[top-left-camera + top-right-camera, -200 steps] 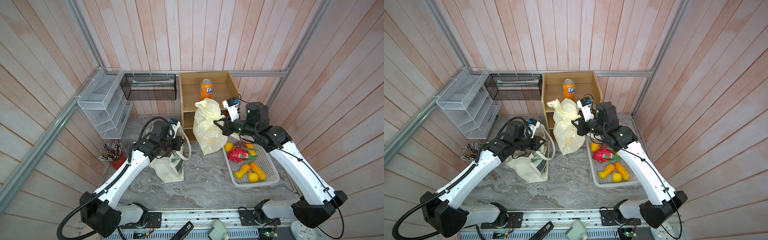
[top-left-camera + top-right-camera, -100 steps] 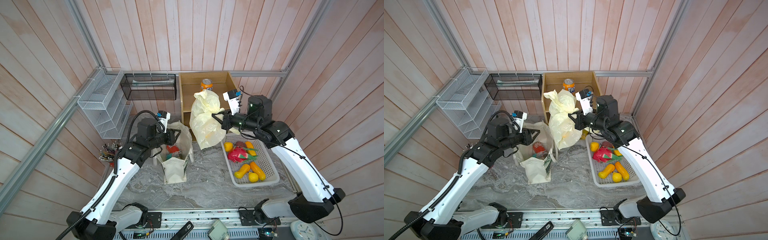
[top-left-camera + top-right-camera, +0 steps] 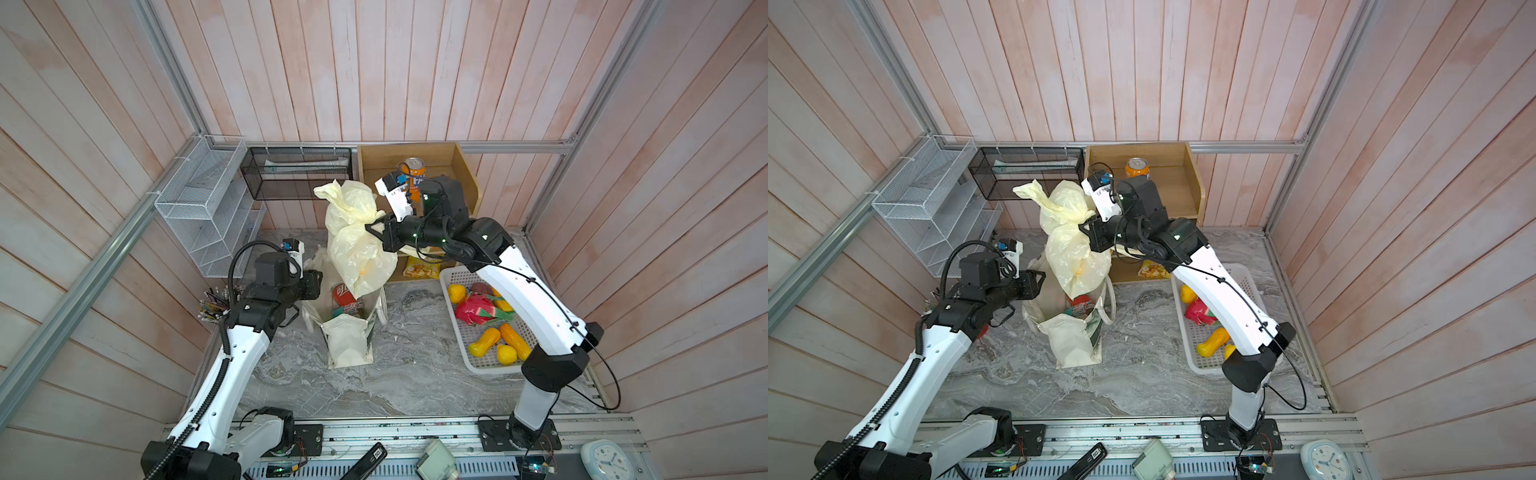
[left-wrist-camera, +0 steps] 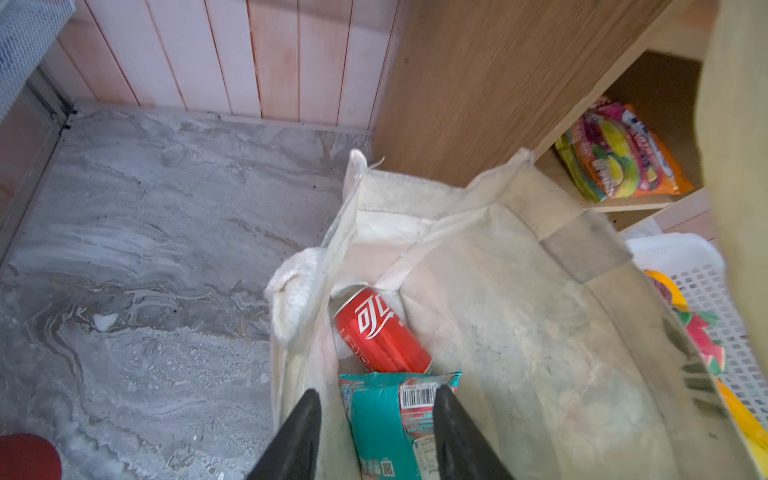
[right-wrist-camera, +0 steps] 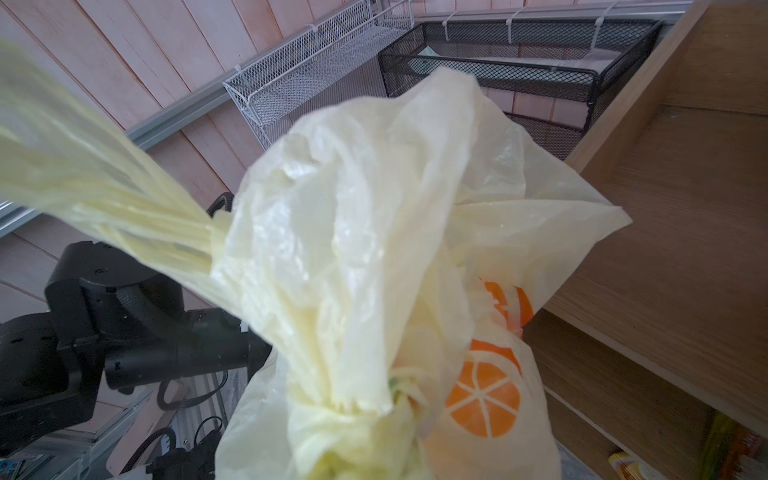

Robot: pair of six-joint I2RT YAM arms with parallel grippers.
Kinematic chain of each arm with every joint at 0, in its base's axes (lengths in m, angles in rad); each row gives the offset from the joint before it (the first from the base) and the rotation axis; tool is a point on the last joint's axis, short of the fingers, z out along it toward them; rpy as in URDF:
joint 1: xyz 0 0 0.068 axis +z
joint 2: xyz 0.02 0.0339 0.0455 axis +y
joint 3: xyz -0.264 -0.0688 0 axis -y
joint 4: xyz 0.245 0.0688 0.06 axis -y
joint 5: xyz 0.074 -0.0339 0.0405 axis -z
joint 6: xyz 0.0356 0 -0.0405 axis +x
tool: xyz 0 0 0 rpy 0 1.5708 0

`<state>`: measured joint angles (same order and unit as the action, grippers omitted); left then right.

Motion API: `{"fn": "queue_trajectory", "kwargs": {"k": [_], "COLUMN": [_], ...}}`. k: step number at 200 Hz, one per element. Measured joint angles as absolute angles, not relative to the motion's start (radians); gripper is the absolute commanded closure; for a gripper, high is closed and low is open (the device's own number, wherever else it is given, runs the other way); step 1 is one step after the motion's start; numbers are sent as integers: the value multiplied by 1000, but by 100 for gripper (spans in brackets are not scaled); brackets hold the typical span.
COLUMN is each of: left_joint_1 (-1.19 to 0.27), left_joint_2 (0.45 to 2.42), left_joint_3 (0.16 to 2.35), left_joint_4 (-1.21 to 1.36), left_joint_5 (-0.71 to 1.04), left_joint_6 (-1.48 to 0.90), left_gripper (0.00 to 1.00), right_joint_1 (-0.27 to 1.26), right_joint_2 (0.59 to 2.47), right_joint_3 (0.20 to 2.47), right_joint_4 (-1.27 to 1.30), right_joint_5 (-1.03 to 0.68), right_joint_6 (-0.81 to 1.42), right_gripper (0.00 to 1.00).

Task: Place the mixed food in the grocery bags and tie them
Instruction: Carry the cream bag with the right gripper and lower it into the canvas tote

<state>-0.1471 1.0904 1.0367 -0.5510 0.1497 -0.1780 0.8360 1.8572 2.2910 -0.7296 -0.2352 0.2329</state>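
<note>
**A:** Since a second ago the carrier bag (image 3: 357, 253) has moved left through the air to over the tote. The left fingers (image 4: 297, 436) have let go of the tote (image 3: 349, 345) and drawn back beside its rim.

**B:** How do they stand now?

**A:** The left fingers are apart and grip nothing. The right fingers (image 3: 379, 229) are pinched on the carrier bag's gathered neck.

**B:** Why the neck?

**A:** Probably so the load sinks to the bottom and the loose top stays free for tying. The bag hangs over the tote's open mouth.

**B:** And the food?

**A:** The cola can (image 4: 380, 332) and teal packet (image 4: 374, 419) lie inside the tote, which stands open unaided. Toy fruits (image 3: 484, 341) remain in the white basket (image 3: 484, 365). I cannot tell what the carrier bag holds.
</note>
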Motion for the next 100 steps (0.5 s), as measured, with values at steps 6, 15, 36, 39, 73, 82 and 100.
{"fn": "queue_trajectory", "kwargs": {"k": [6, 15, 36, 39, 73, 82, 100], "left_joint_1": [-144, -141, -133, -133, -131, -131, -131], "left_joint_2": [1090, 1090, 1090, 1090, 1079, 1064, 1019], "left_joint_3": [1028, 1016, 1001, 1000, 997, 997, 1003], "left_joint_4": [-548, -543, -530, -528, -500, -494, -490], "left_joint_5": [152, 157, 178, 181, 231, 238, 234], "left_joint_6": [-179, -170, -161, -161, -158, -162, -160], "left_gripper": [72, 88, 100, 100, 78, 64, 52], "right_joint_1": [842, 849, 855, 856, 871, 876, 883], "right_joint_2": [1879, 1905, 1941, 1945, 1964, 1964, 1963], "right_joint_3": [2307, 2322, 2328, 2328, 2328, 2328, 2327], "right_joint_4": [-735, -739, -753, -757, -778, -780, -779], "right_joint_5": [-229, -222, -210, -207, -193, -189, -184], "right_joint_6": [233, 234, 241, 241, 244, 245, 248], "right_gripper": [100, 100, 100, 100, 100, 100, 100]}}
